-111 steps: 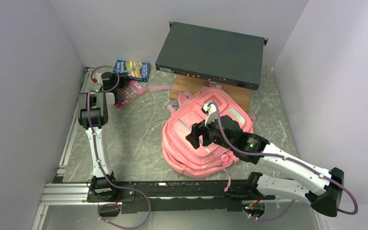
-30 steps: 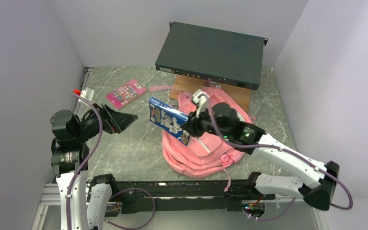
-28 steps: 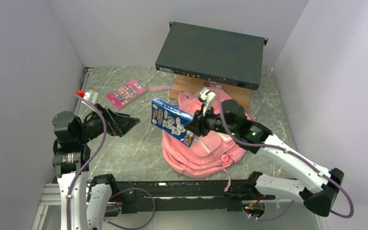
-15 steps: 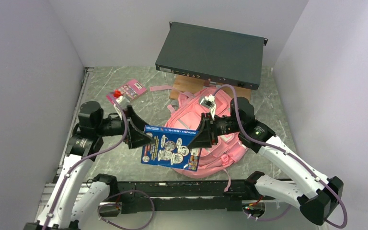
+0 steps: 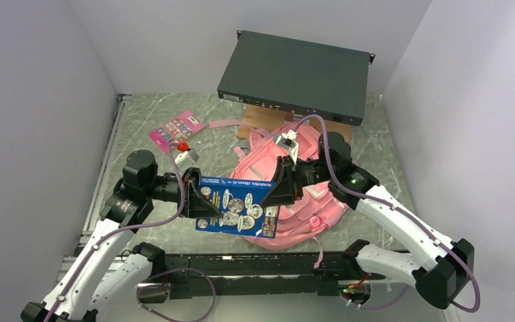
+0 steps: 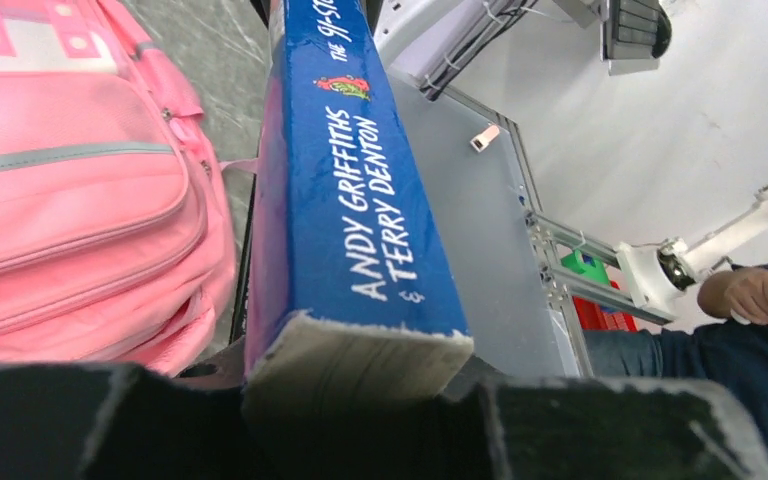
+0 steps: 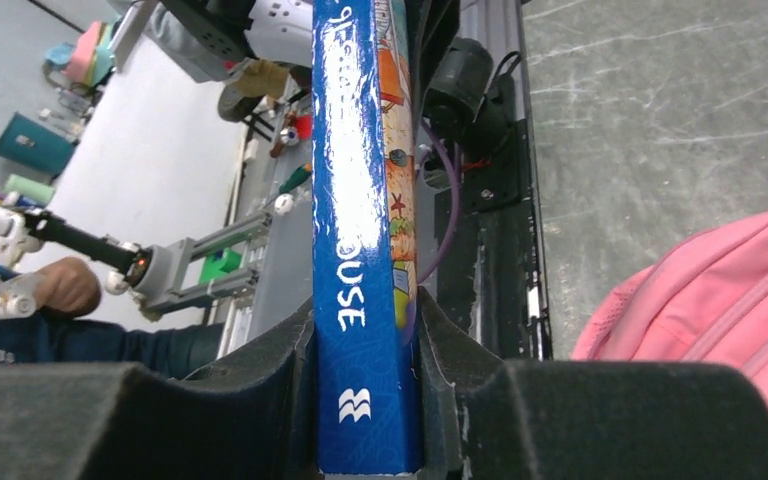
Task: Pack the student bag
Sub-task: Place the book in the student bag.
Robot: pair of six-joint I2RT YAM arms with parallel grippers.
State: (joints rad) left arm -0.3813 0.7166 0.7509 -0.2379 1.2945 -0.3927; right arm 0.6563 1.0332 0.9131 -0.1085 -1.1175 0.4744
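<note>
A thick blue paperback book [image 5: 238, 204] hangs level above the table, in front of the student bag [image 5: 258, 161], a pink backpack lying flat. My left gripper [image 5: 198, 199] is shut on the book's left end and my right gripper [image 5: 283, 188] on its right end. In the left wrist view the book [image 6: 350, 200] runs away from my left gripper [image 6: 360, 400], with the bag [image 6: 70, 200] to its left. Seen from the right wrist, my right gripper [image 7: 365, 400] clamps the book [image 7: 355, 200] spine-up, and the bag [image 7: 720, 300] shows at lower right.
A dark rack unit [image 5: 294, 75] rests on a wooden block [image 5: 261, 119] behind the bag. A pink card [image 5: 176, 127] and a loose pink strap [image 5: 224, 123] lie at the back left. Grey walls close both sides, and the arms' black rail [image 5: 241, 265] lines the near edge.
The right arm carried the book from the bag's left toward the near side. The left arm swung in, and its open jaws closed on the book's left end.
</note>
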